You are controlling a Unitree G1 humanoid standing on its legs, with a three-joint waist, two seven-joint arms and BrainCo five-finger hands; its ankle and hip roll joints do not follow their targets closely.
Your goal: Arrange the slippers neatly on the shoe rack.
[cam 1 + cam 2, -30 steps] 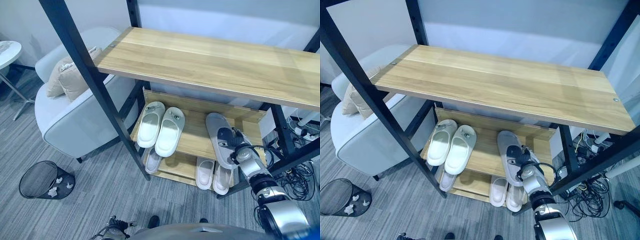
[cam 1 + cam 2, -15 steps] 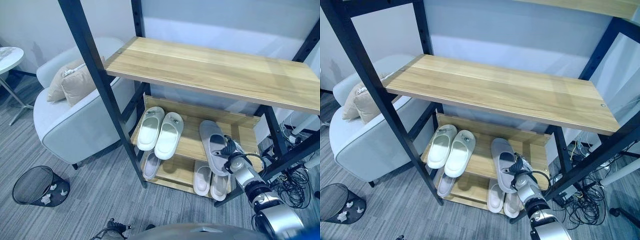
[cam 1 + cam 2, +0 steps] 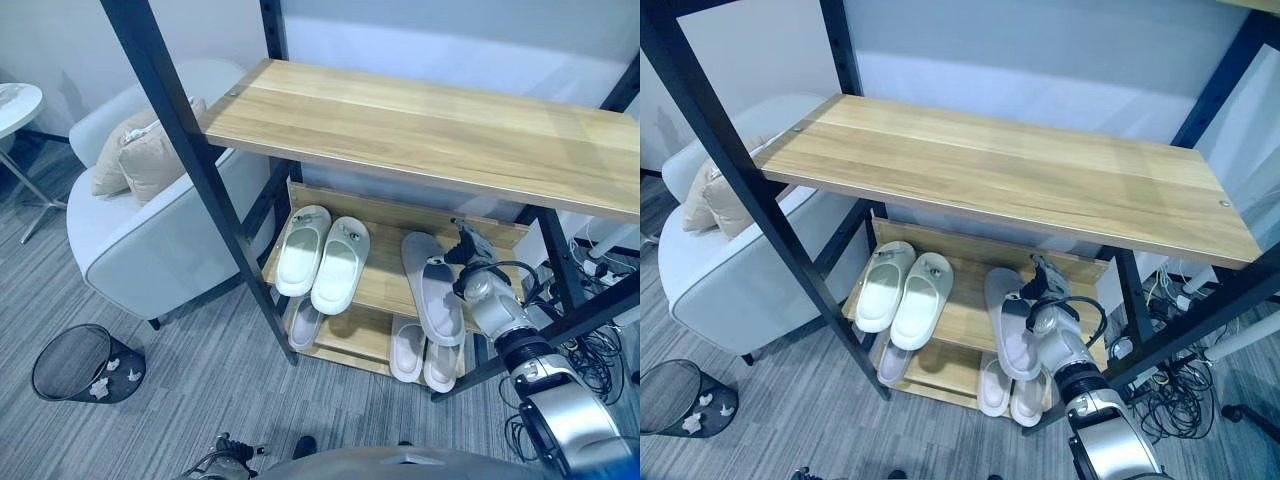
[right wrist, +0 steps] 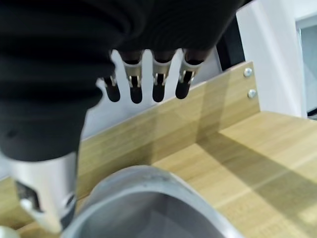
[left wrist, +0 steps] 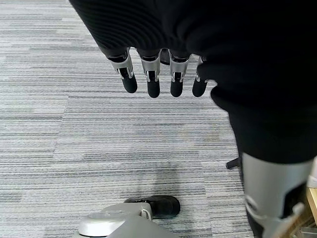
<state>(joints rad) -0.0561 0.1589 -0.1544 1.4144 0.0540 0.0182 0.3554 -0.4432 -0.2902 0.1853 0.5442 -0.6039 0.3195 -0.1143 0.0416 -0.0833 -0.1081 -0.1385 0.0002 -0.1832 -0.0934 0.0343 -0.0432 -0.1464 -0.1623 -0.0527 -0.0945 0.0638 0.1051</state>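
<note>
A grey slipper point(image 3: 432, 287) lies lengthwise on the right half of the rack's middle shelf point(image 3: 385, 285), its near end at the shelf's front edge. My right hand point(image 3: 470, 262) hovers at the slipper's far right side, near the shelf's back board, fingers point(image 4: 135, 87) straight and apart from the slipper point(image 4: 148, 208) below them. A pair of white slippers point(image 3: 322, 256) sits side by side on the left of the same shelf. The bottom shelf holds a pale slipper point(image 3: 305, 322) at left and a pale pair point(image 3: 422, 352) at right. My left hand point(image 5: 151, 82) hangs open over the carpet.
A wide wooden shelf point(image 3: 430, 125) overhangs the slippers, and black uprights point(image 3: 190, 170) frame the rack. A grey armchair point(image 3: 150, 240) with cushions stands at left, a wire waste bin point(image 3: 75, 362) on the carpet, and loose cables point(image 3: 590, 350) at right of the rack.
My right hand has come off the grey slipper's strap and moved toward the shelf's back. The slipper now lies free on the shelf. The camera has shifted.
</note>
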